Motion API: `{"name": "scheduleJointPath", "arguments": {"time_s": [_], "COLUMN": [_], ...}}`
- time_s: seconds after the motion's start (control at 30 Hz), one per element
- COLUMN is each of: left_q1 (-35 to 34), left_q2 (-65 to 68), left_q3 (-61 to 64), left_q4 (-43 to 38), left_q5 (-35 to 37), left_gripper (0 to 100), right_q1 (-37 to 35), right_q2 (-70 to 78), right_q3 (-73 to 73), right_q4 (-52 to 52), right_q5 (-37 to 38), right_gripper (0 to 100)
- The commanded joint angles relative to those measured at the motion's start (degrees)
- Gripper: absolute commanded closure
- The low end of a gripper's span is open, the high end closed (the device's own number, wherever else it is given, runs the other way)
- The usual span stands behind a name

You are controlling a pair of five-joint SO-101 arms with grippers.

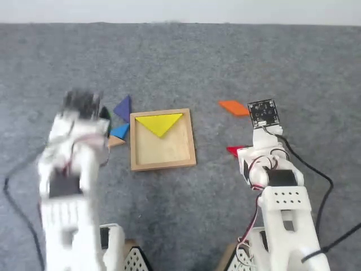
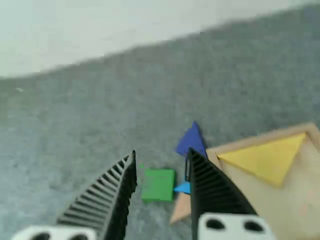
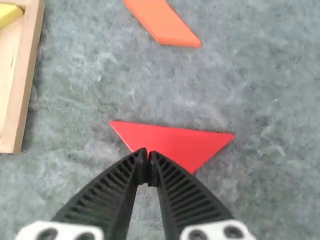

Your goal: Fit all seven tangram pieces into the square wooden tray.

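Yellow triangle in tray, our left claw spread over green square, right claw pressed together at red triangle

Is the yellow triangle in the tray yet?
In: the yellow triangle lies flat inside the tray, by its far rim.

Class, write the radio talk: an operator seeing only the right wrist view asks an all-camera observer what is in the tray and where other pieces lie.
Observer: One yellow triangle lies in the tray, against its far side.
Operator: Anything besides my red triangle and orange piece?
Observer: A dark blue triangle, a light blue piece and a tan piece lie beside the tray, opposite your arm.
Operator: And the other arm?
Observer: The left gripper is open, pointed at a green square.
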Motion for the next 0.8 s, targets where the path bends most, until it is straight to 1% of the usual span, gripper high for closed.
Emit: {"name": "scheduleJointPath", "arguments": {"time_s": [0.0,0.1,0.2,0.27,0.33,0.43,0.5,0.57,0.77], "left_q1": [3.4,4.2,3.9,2.5,1.8,1.8,1.9,1.9,2.0], "left_q2": [35.3,52.7,67.3,74.7,80.1,83.2,82.6,81.1,74.7], "left_q3": [-21.7,-35.7,-49.3,-57.4,-63.3,-65.0,-62.3,-58.3,-43.7], "left_q4": [6.1,12.7,21.5,28.0,33.3,37.5,37.7,35.6,21.5], "left_q5": [0.6,1.0,5.4,6.2,3.6,-7.6,-14.1,-18.3,-29.5], "left_gripper": [84,84,84,84,84,84,84,84,78], "right_q1": [0.3,0.3,0.3,0.0,0.0,0.0,-0.1,-0.1,-0.1], "right_q2": [-2.2,-2.2,-2.2,-2.2,-2.2,-2.2,-2.2,-2.2,-2.2], "right_q3": [0.0,0.0,0.1,0.1,0.2,0.2,0.4,0.7,0.7], "right_q4": [-2.5,-2.4,-2.2,-2.2,-2.1,-2.1,-2.2,-2.4,-2.5], "right_q5": [-0.4,-0.4,-0.4,-0.4,-0.4,-0.4,-0.4,-0.3,-0.2], "right_gripper": [98.9,98.9,98.9,98.9,98.9,98.9,98.9,98.9,98.9]}}
